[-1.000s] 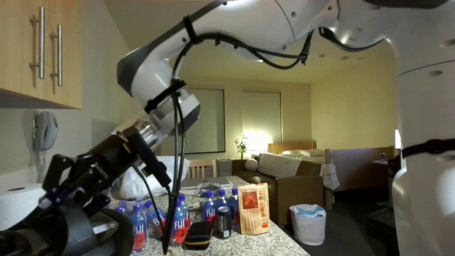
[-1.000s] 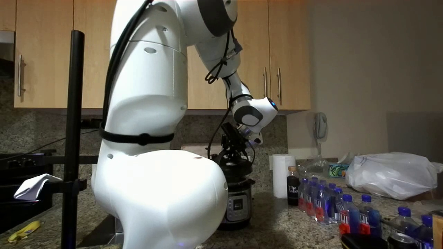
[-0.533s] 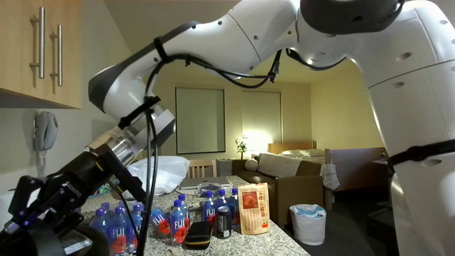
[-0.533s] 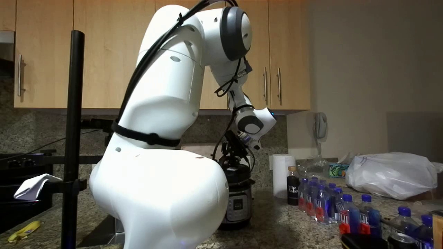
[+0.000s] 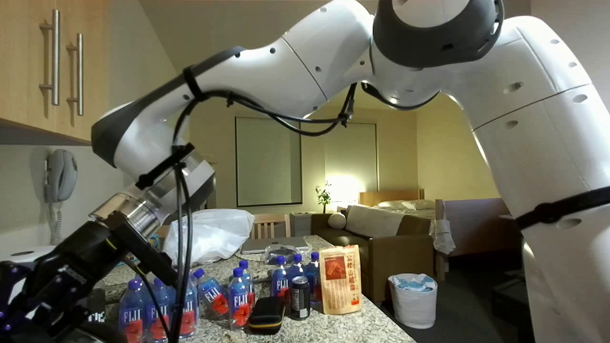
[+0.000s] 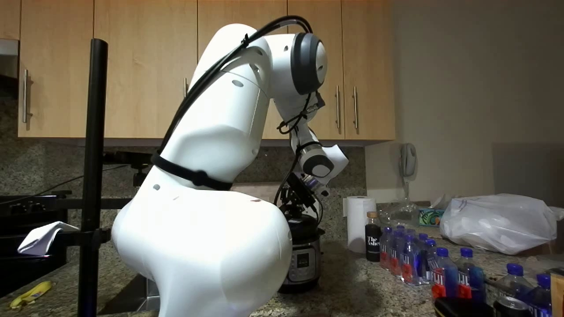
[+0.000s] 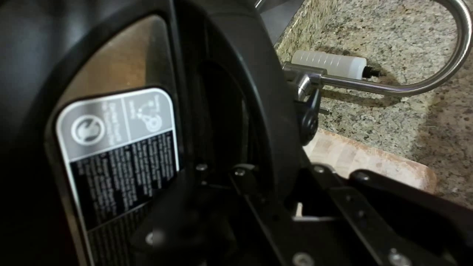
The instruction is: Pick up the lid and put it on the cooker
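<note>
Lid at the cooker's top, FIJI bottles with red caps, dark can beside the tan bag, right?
Almost: the FIJI bottles have blue caps, as both exterior views show. The lid is at the top of the cooker and the dark can beside the tan bag.

In an exterior view, the arm [image 6: 211,220] partly hides the cooker [image 6: 305,264]. The label [image 7: 122,166] on the lid [image 7: 116,70] blurs past reading.
</note>
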`<state>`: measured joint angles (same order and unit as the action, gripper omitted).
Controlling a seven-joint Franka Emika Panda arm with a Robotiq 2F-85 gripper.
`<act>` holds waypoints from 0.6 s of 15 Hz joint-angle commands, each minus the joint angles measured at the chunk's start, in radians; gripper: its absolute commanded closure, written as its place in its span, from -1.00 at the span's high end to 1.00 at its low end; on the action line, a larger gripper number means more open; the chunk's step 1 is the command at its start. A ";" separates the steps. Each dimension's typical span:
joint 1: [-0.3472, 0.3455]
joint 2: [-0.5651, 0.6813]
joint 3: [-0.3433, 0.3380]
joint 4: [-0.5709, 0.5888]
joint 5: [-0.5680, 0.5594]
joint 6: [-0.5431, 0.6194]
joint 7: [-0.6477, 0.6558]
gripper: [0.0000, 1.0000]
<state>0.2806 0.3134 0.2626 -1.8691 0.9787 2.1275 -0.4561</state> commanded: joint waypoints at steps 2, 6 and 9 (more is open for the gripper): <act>-0.007 0.028 0.008 0.060 -0.028 -0.019 0.048 -0.95; -0.007 0.036 0.004 0.076 -0.036 -0.015 0.069 -0.95; -0.008 0.031 0.002 0.080 -0.048 -0.018 0.094 -0.96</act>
<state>0.2797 0.3559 0.2629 -1.8156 0.9614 2.1278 -0.4210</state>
